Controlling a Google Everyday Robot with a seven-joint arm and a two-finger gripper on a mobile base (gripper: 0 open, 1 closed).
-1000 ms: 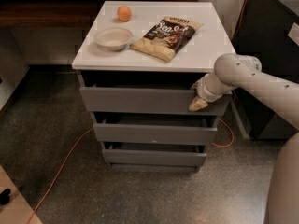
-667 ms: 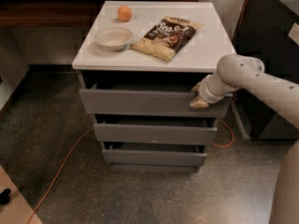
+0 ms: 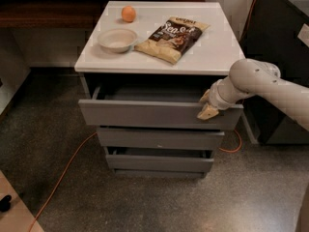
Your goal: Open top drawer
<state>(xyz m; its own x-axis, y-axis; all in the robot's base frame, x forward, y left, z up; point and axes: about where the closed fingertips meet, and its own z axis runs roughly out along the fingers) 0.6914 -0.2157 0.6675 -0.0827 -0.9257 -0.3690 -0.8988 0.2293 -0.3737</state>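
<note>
The top drawer (image 3: 145,114) sits partway out from the front of the desk (image 3: 217,52), just under its white top, with a dark strip of its interior showing behind the flat grey front panel. The gripper (image 3: 206,104) is at the right end of that panel, at the desk's front right corner. Its tan fingers (image 3: 208,112) are clamped on the panel's upper edge, 1 in front and 1 behind. The pale arm (image 3: 270,83) reaches in from the right of the desk. On the desk top there's an orange ball (image 3: 128,13) at the back left, a white bowl (image 3: 118,39) in front of it, and a snack bag (image 3: 173,38) lying flat near the middle. Below the top drawer, the 2 lower drawers (image 3: 159,138) look nearly closed. An orange cable (image 3: 63,170) trails across the floor to the desk's lower left.
</note>
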